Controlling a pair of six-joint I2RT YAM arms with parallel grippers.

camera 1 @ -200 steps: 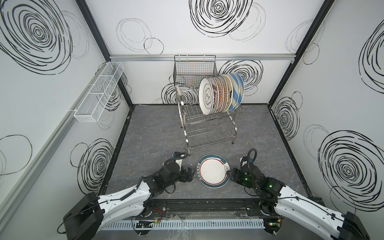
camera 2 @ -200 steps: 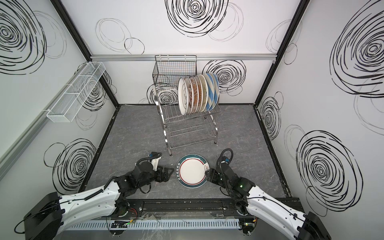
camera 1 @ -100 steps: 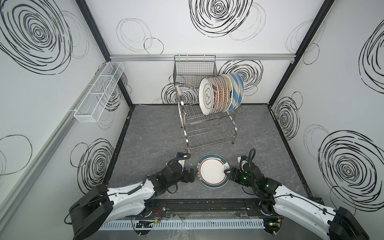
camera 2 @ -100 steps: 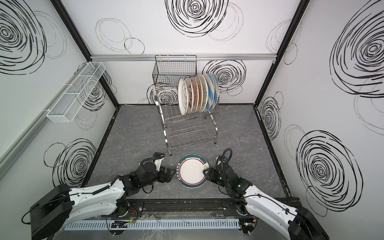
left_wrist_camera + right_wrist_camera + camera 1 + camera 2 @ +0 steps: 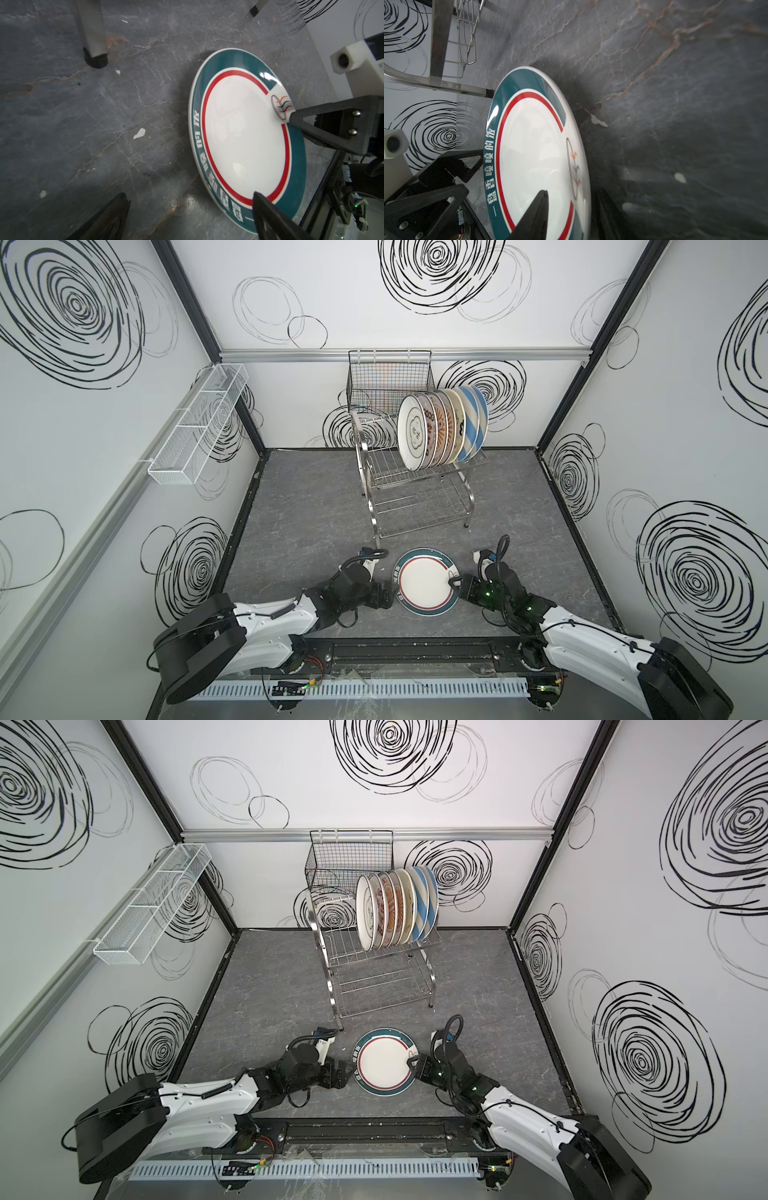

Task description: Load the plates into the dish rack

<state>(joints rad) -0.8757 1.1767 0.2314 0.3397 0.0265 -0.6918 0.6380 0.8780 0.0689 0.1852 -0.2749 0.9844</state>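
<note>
Pinching the round teal-rimmed white plate firmly before lifting matters: right pincer straddles its rim, whether clamped I cannot tell; left pincer, spread, sits at the opposite edge.

White Chinese characters "香喷喷的饭" on the rim of the teal-rimmed plate
</note>
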